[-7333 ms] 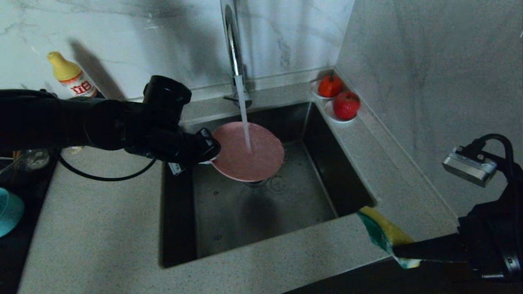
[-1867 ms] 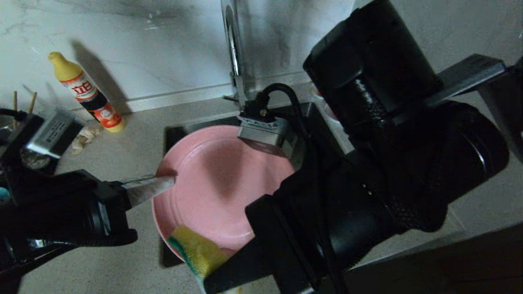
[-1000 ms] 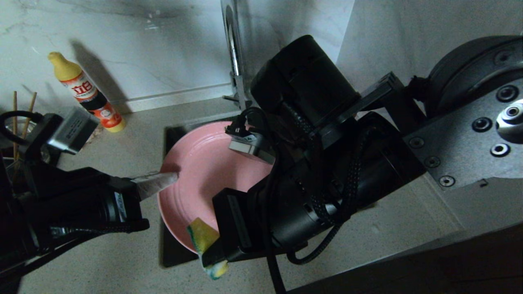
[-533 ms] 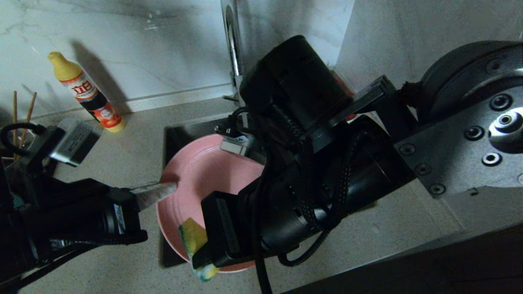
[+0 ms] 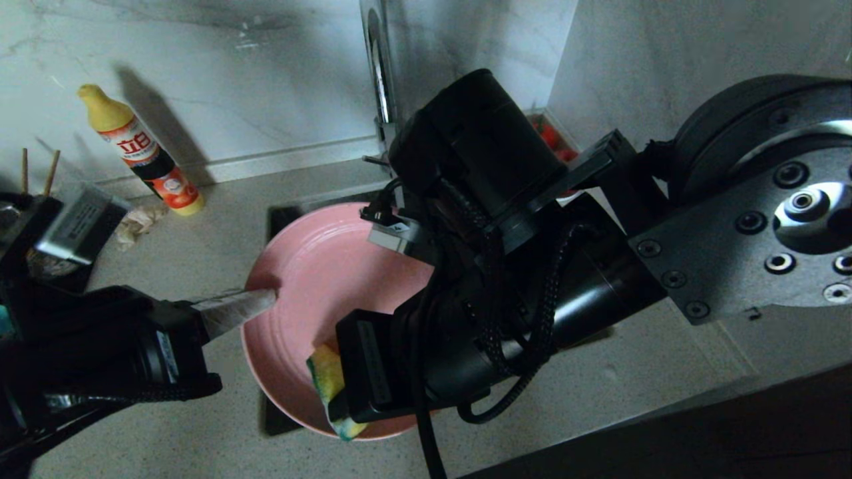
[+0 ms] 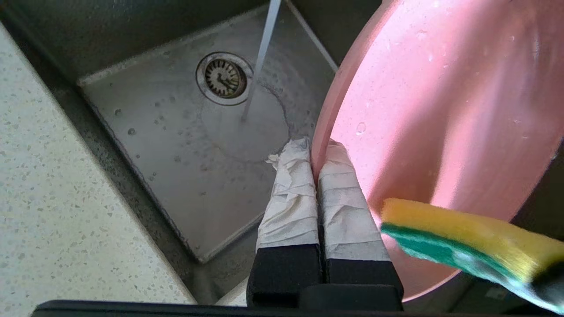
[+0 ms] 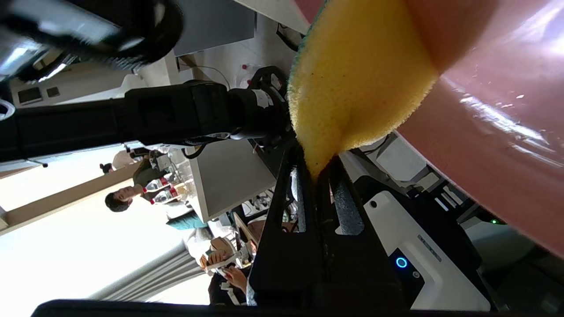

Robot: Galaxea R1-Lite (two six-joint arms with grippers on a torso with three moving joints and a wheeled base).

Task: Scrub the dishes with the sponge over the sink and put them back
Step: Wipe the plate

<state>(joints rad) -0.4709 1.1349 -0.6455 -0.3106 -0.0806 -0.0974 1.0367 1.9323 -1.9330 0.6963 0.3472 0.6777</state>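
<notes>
Pink plate [image 5: 319, 266] clamped in left end effector [image 6: 315, 152]; right end effector [image 7: 318, 174] pinches sponge [image 5: 326, 382]; bottle [image 5: 136, 150] label unreadable.

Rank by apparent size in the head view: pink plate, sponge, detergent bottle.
1. pink plate, clearly largest.
2. detergent bottle.
3. sponge, though the right arm hides part of it, so the last two are unsure.

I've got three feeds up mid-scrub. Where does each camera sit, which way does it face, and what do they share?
Head view: up on the robot's head, looking down at the sink; both arms show.
Left wrist view: behind the left gripper, facing the basin and drain; its taped fingers clamp the pink plate.
Right wrist view: behind the right gripper, looking along the plate's face toward the room; its fingers pinch the sponge.
Shared: all three show plate and sponge.
</notes>
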